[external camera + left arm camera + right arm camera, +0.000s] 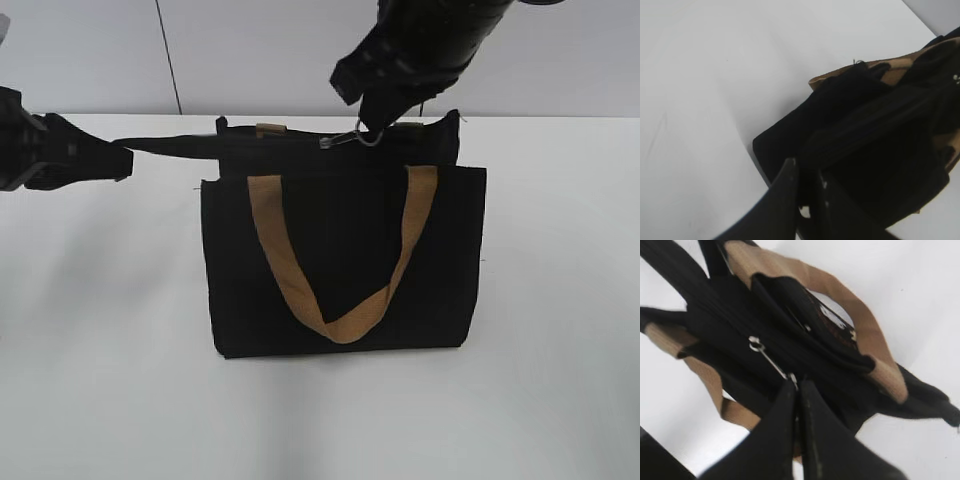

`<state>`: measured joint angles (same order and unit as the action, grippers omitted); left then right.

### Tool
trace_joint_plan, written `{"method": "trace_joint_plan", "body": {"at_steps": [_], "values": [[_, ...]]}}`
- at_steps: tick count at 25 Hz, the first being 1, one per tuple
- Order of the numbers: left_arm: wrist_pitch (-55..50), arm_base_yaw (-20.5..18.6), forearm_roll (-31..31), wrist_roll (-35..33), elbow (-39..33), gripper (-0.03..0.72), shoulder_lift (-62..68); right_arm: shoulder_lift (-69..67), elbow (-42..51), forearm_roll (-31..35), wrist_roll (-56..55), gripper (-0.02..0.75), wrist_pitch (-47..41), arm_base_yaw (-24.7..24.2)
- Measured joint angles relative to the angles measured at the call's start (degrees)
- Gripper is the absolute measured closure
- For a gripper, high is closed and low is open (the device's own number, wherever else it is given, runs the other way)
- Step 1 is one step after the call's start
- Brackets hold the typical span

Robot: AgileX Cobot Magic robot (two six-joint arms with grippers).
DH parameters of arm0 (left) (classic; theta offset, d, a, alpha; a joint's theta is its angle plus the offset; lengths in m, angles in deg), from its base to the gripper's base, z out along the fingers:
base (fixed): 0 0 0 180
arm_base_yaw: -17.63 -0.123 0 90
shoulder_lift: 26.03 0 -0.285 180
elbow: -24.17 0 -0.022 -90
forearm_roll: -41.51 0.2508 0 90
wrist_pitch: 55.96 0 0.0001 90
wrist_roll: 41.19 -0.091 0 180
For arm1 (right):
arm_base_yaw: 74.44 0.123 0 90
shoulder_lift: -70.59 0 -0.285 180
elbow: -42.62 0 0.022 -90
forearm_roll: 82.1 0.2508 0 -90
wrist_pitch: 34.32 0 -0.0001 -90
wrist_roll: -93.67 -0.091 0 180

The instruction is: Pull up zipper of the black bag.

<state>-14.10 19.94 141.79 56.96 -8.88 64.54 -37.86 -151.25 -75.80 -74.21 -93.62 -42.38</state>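
Two claws work the zipper on the bag

The right claw (796, 385) pinches the small silver metal pull tab (771, 361) at the top middle of the black fabric tote bag (340, 270). The left claw (807, 182) grips the thin black zipper line's (165, 146) end at the left. The tab could slip out. The tan strap (340, 250) hangs near; white tabletop (100, 380) around.

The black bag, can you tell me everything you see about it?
The rectangular black fabric bag stands upright on the white table. A tan webbing handle hangs down its front. The left pincer holds a strip stretched from its top left corner; the right pincer pinches the silver zipper pull along its top edge.
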Motion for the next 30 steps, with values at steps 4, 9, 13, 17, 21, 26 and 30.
{"method": "trace_joint_plan", "body": {"at_steps": [4,9,13,17,21,26,30], "values": [[-0.2,0.0,-0.1,0.0,0.0,0.665,1.7,0.0,-0.5,-5.2,-0.1,0.752,-4.5,-0.5],[-0.8,0.0,-0.1,0.0,0.0,0.665,2.3,0.2,-0.5,-11.6,-0.1,0.752,-8.7,-2.5],[-0.8,0.0,-0.1,0.0,0.0,0.666,2.3,0.7,-0.5,-12.6,-0.1,0.752,-8.7,-2.6],[-2.8,-0.1,-0.1,0.0,0.0,0.548,2.3,1.6,-0.5,-11.3,0.1,0.682,-9.4,-2.7],[-6.3,-0.3,-0.1,0.0,0.0,0.132,2.3,3.2,-1.1,-7.4,3.8,0.332,-9.5,-3.1],[-8.2,-0.1,-0.1,-1.5,0.0,0.119,2.3,5.7,-1.2,-4.4,7.1,0.124,-9.2,-3.1],[-19.6,5.4,-0.1,0.6,0.0,0.16,0.3,8.6,-1.2,-4.1,6.9,0.149,-9.9,-3.1]]}}
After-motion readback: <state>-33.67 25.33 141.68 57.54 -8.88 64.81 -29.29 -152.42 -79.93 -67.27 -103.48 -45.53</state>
